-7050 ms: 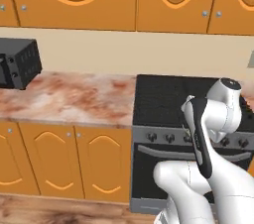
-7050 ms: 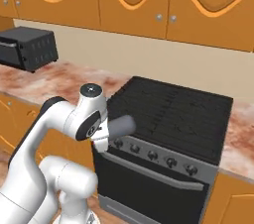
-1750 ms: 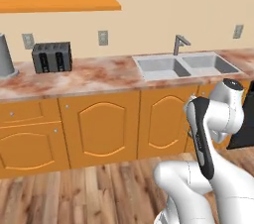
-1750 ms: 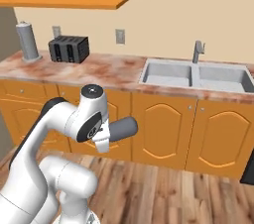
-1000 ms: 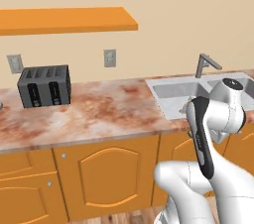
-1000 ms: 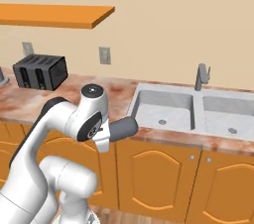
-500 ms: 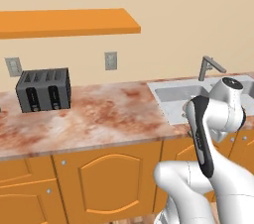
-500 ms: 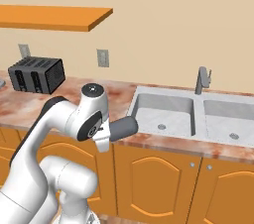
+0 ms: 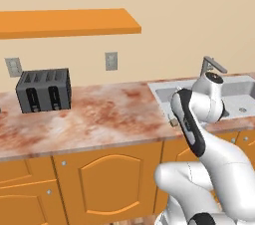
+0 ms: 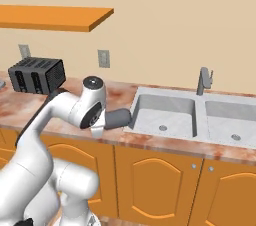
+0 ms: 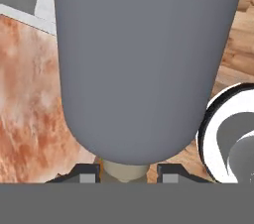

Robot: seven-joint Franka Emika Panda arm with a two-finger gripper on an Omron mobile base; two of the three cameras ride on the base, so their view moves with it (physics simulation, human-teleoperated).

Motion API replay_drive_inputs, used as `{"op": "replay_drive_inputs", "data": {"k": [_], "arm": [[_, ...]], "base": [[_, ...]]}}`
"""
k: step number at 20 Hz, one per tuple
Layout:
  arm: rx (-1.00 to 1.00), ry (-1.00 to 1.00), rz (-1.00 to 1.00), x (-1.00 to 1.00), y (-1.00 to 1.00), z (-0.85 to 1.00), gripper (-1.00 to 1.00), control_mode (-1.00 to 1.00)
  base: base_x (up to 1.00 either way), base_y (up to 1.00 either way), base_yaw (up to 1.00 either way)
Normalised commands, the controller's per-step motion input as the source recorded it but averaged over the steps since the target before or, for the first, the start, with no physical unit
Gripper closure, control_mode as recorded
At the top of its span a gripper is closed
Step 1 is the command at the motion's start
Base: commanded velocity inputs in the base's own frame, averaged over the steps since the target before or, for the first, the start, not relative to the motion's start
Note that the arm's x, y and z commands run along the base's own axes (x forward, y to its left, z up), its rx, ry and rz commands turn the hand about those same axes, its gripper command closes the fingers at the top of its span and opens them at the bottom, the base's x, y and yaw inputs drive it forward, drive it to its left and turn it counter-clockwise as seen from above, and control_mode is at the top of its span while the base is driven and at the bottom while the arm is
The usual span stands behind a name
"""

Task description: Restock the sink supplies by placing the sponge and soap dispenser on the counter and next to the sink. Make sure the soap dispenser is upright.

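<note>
While the soap dispenser (image 11: 144, 59) fills the upper frame in the hand view, I see the gripper (image 11: 124, 172) clamped on its neck. Marbled counter (image 11: 25, 99) lies at left, the sink (image 10: 180, 112) right of centre in the right base view.

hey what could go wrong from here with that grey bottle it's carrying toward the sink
The soap dispenser sticks out sideways from the gripper, level with the counter edge beside the sink. Released like this, it would probably land on its side, not upright. It hangs over the front edge, so it might also drop to the floor. A further swing may knock it against the counter.
</note>
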Motion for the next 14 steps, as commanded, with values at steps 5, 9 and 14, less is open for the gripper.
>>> {"op": "replay_drive_inputs", "data": {"k": [5,9,14], "arm": [[0.3,0.0,0.0,0.66,0.18,0.26,1.0,-1.0],[0.34,0.02,-0.01,0.25,0.02,0.08,1.0,-1.0],[0.41,0.13,-0.06,0.0,0.07,0.0,1.0,-1.0]], "base": [[0.0,0.0,0.0],[0.0,0.0,0.0],[0.0,0.0,0.0]]}}
